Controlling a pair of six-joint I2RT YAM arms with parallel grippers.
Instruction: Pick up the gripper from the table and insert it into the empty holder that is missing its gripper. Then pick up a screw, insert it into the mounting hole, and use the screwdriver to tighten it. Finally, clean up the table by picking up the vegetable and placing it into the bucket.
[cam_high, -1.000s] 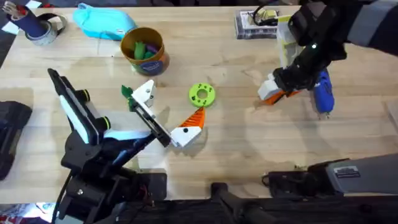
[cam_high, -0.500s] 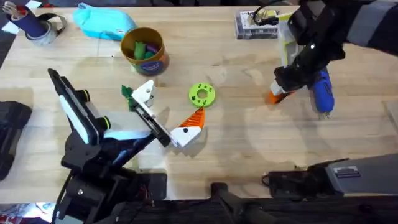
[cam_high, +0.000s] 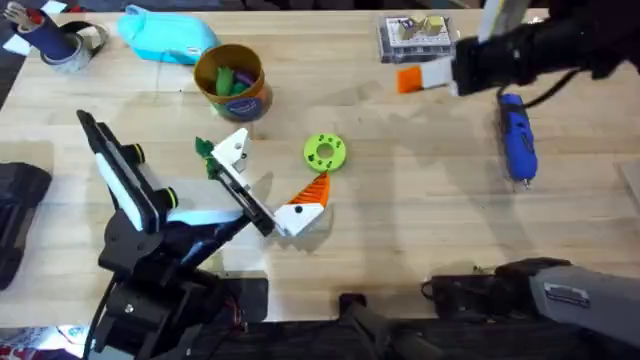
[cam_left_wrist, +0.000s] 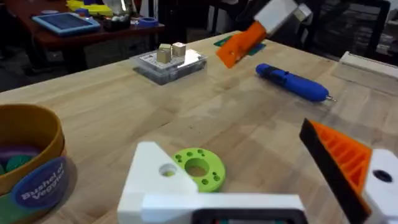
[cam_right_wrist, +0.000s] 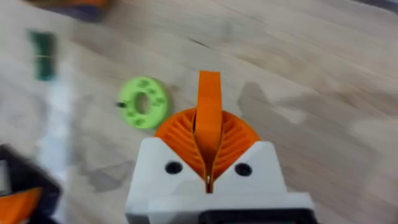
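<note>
My right gripper (cam_high: 452, 68) is shut on the gripper (cam_high: 412, 77), a smooth orange wedge, held in the air over the far right of the table. In the right wrist view its ribbed pads clamp that orange wedge (cam_right_wrist: 209, 109). The holder (cam_high: 233, 150), white, sits on one end of a black rail at my left arm's tip; a ribbed orange finger (cam_high: 306, 203) sits on the other end, far apart. The screwdriver (cam_high: 517, 135) lies at the right. The bucket (cam_high: 232, 82) holds green and purple pieces. No screw can be made out.
A green ring (cam_high: 324, 152) lies between the holder and the ribbed finger. A light-blue pouch (cam_high: 165, 38) and tape rolls (cam_high: 62, 42) are at the far left. A clear box (cam_high: 415, 36) stands at the far right, behind the held gripper.
My right arm has lifted the orange gripper off the table beside the screwdriver and carried it up and toward the far edge. The screwdriver now lies uncovered. The left arm has not moved.
</note>
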